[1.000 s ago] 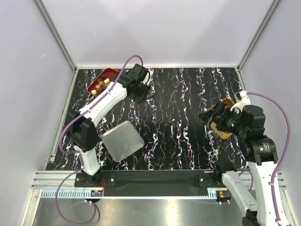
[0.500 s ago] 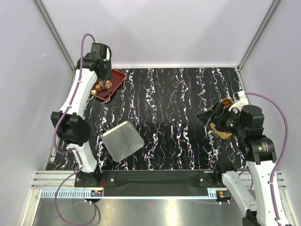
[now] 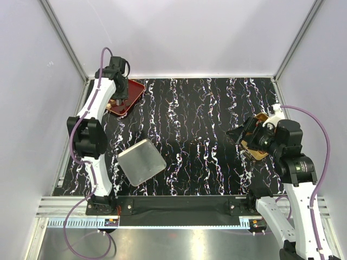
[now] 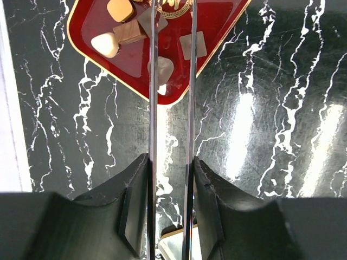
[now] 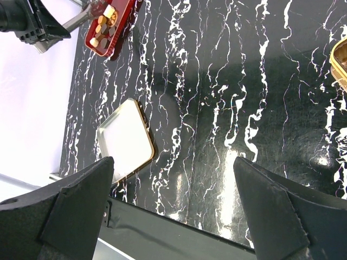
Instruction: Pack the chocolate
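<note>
The chocolate (image 4: 105, 44) is several small cream, tan and brown pieces lying in a red tray (image 4: 222, 21) at the far left corner of the table (image 3: 133, 93). My left gripper (image 4: 171, 162) hovers over the tray's near corner, shut on a pair of thin metal tongs (image 4: 153, 108). The two blades reach out over the tray and stand a little apart. One pale piece (image 4: 164, 69) lies between the blades; I cannot tell whether they touch it. My right gripper (image 5: 173, 206) stands wide open at the right, holding nothing.
A gold box (image 3: 258, 145) sits at the right, partly hidden under my right wrist; its rim (image 5: 340, 59) shows in the right wrist view. A square silver lid (image 3: 141, 161) lies at the near left. White walls close in behind the tray.
The left arm swung from the table's middle back to the far left corner over the red tray, which shifted a little. Its jaws narrowed slightly. The right arm barely moved.
</note>
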{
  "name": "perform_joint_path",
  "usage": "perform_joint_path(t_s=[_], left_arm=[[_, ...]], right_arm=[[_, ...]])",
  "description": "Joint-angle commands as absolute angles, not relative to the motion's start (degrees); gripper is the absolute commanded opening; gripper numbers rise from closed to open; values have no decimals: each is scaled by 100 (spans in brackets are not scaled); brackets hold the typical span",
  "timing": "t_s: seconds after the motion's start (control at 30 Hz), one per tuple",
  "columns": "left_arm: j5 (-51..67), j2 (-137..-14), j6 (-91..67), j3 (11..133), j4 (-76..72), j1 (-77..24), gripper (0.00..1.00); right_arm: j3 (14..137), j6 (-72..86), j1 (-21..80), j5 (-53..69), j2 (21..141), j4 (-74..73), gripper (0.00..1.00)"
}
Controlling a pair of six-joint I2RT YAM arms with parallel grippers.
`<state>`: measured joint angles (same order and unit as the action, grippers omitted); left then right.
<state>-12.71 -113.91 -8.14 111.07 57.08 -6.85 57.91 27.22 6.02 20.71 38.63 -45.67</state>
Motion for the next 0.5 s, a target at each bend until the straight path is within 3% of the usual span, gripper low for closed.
perform_joint_path(t_s=[0.0, 0.47], left_arm=[[-1565, -11347, -659, 11171, 5423, -650, 39], [-1415, -11900, -439, 11382, 5265, -492, 41]], right_arm=[[5766, 2672, 633, 2224, 3929, -4315, 100], [5845, 2646, 642, 2153, 4008, -4315, 100]])
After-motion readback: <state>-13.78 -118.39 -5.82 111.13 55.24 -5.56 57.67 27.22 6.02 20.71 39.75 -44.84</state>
